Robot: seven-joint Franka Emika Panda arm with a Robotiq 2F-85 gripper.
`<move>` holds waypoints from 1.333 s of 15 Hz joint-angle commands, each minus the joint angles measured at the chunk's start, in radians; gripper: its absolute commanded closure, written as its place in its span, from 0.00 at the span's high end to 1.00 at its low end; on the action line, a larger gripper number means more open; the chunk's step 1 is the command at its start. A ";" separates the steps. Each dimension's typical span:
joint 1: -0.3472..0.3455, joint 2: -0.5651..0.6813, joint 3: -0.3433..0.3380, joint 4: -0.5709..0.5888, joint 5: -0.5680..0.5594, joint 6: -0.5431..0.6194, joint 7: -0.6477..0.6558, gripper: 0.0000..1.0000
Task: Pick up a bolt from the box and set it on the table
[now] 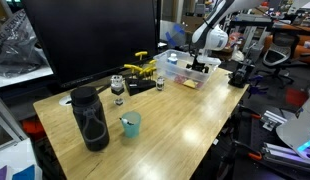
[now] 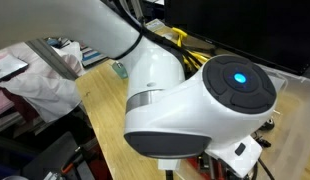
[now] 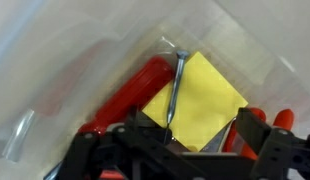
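In the wrist view the end effector (image 3: 198,128) is seen at the bottom edge of the frame, open, its two black fingers (image 3: 145,128) set wide apart. It is lowered into the box (image 3: 85,50), whose clear, whitish walls fill the upper and left parts of the frame. A long grey metal bolt (image 3: 175,90) is laid near the middle of the frame, running from its head in the upper centre down towards the finger at lower left. Whether its lower end is touched by that finger cannot be told. The bolt is laid along the left edge of a yellow square sheet (image 3: 207,100) on the bottom of the box. A red handle (image 3: 135,92) is seen just left of the bolt, and another red piece (image 3: 283,120) at the right edge.

In an exterior view the end effector (image 1: 202,66) is held over the box (image 1: 177,68), which is set at the far end of the counter (image 1: 185,120), in the upper centre-right of the frame. Yellow-handled tools (image 1: 143,66) are seen just left of the box, in front of a large dark monitor (image 1: 90,40). At the near end, lower left, a tall black canister (image 1: 90,118) and a teal cup (image 1: 130,124) are stood side by side.

In an exterior view most of the frame is filled by the white arm (image 2: 195,105) with a blue light (image 2: 235,75); a strip of the counter (image 2: 103,120) is seen at its left.
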 commanded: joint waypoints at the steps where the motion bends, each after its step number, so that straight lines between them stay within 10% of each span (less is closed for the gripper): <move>1: -0.031 -0.003 0.032 -0.001 0.027 -0.007 -0.066 1.00; 20: -0.006 0.011 0.008 0.007 -0.093 -0.012 -0.162 1.00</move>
